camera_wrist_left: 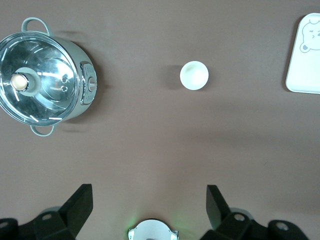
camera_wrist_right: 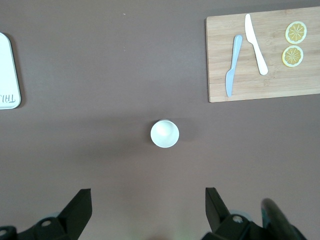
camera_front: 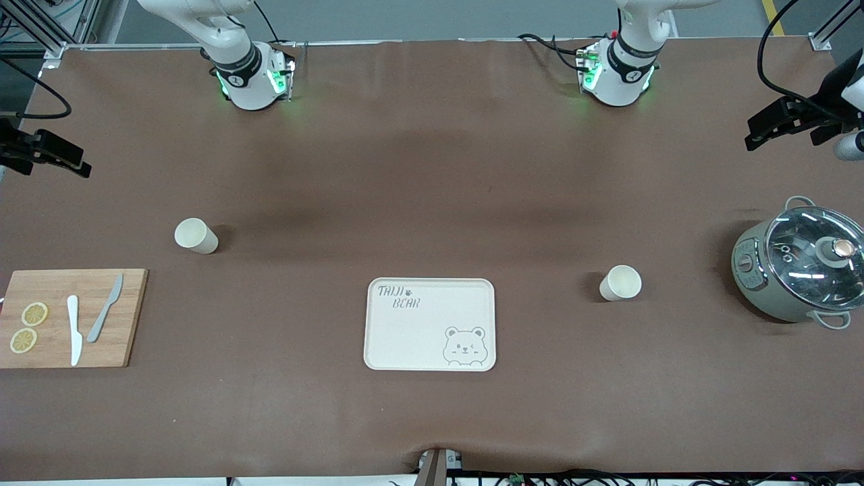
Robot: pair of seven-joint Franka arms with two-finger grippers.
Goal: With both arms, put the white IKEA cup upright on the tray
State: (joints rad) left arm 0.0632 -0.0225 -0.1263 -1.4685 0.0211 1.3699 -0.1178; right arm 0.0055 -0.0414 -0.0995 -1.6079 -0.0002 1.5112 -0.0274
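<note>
The cream tray [camera_front: 430, 324] lies nearest the front camera, bare. Two white cups stand upright on the table — one [camera_front: 620, 282] toward the left arm's end, one [camera_front: 196, 235] farther back toward the right arm's end. Each round, light cup could tip or skid if pinched off-centre. The left gripper [camera_wrist_left: 149, 200] and right gripper [camera_wrist_right: 148, 201] hang spread and empty, each high over its cup.
</note>
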